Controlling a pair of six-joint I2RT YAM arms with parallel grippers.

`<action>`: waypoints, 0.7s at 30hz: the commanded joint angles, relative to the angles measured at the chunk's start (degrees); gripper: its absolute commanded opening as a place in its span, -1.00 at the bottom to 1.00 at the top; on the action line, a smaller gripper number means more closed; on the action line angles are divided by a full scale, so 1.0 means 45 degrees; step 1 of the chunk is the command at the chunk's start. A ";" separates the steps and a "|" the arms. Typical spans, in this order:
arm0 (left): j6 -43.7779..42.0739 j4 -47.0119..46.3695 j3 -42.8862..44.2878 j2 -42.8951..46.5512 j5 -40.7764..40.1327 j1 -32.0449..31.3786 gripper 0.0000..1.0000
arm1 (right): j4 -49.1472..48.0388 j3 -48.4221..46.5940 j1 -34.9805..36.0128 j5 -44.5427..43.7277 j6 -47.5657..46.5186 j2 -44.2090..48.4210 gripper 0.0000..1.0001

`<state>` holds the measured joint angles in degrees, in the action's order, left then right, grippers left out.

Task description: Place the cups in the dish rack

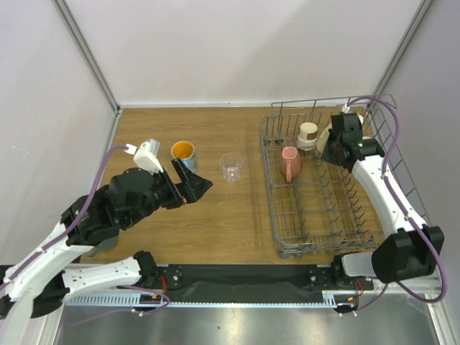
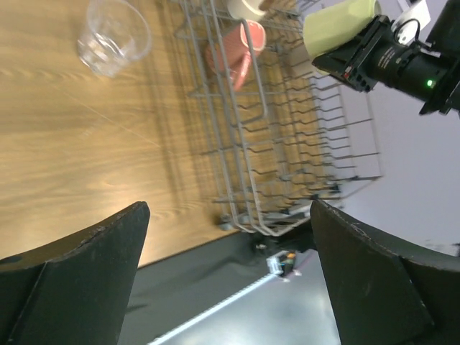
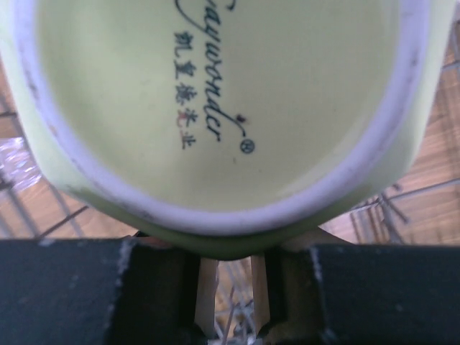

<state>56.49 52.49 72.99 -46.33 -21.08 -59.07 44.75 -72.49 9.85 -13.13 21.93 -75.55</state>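
My right gripper (image 1: 332,147) is shut on a yellow-cream cup (image 1: 325,134) and holds it above the back right part of the grey wire dish rack (image 1: 272,194). The right wrist view is filled by that cup's printed base (image 3: 215,93), with the gripper (image 3: 228,287) closed beneath it. A pink cup (image 1: 290,164) and a beige cup (image 1: 308,134) sit in the rack. On the table stand a blue cup with an orange inside (image 1: 183,153) and a clear glass (image 1: 231,167). My left gripper (image 1: 192,183) hangs open and empty just in front of the blue cup.
The left wrist view looks past the open fingers (image 2: 79,266) at the glass (image 2: 111,36), the rack's near corner (image 2: 251,215) and the black strip along the table's front edge (image 2: 201,280). White walls close in the table at the back and sides.
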 commanded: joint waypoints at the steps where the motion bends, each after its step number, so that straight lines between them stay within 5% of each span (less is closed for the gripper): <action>1: -0.1710 0.0969 0.1276 -0.0232 -0.1015 0.0001 0.99 | -0.2129 -0.0417 -0.0040 -0.1262 -0.0772 -0.0144 -1.00; 21: -0.3880 0.1812 0.3759 -0.1969 -0.1274 0.0274 0.99 | -0.3226 0.0210 0.0116 -0.1049 0.0301 -0.2488 -1.00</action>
<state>42.92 60.97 86.76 -53.89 -26.83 -58.59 35.77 -70.32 10.02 -16.05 21.17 -86.56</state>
